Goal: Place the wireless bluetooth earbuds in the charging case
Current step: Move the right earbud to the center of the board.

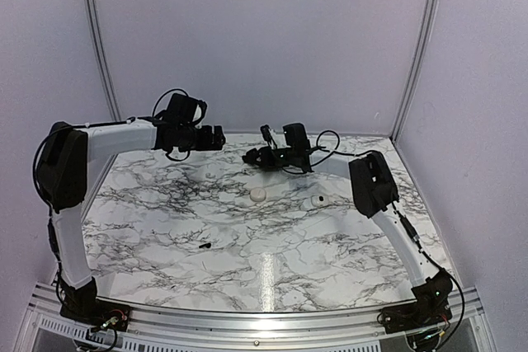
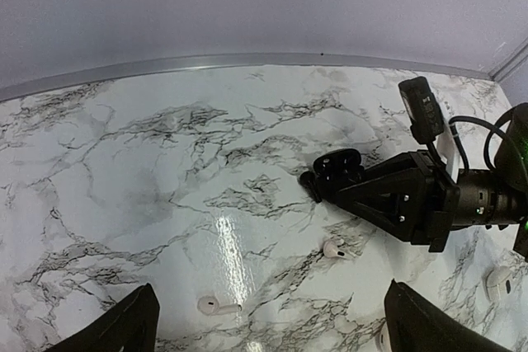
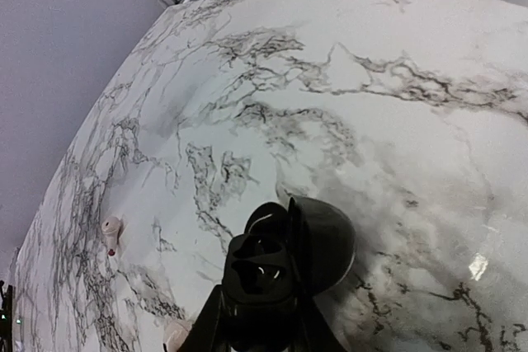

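Observation:
One of the earbuds, a tiny black stub, lies on the marble near the front left, far from both grippers. A cream-white pebble sits mid-table. My right gripper hovers behind it, shut on the charging case, a black round puck that is hinged open and shows two dark hollow sockets. My left gripper hangs open and empty at the back left, its fingers wide apart over bare marble.
Two pale earbud-shaped pieces lie under the left gripper; one shows in the right wrist view. A white piece lies right of the cream-white pebble. The walls close in behind the table.

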Robot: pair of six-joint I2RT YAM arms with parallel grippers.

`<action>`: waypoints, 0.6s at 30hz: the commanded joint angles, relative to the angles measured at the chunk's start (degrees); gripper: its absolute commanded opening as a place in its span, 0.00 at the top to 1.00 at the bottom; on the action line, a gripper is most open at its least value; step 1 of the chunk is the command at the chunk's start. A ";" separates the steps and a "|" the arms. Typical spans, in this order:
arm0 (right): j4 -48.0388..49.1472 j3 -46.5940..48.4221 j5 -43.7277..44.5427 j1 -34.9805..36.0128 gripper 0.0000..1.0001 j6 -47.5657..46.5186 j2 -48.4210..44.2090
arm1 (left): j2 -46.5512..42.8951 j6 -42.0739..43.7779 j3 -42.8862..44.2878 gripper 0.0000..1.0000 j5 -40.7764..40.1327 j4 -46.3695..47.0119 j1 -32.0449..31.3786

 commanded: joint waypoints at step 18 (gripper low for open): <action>17.17 -30.96 -4.63 0.66 1.00 -0.88 -22.22 | 13.73 4.44 10.32 0.35 10.01 0.18 2.04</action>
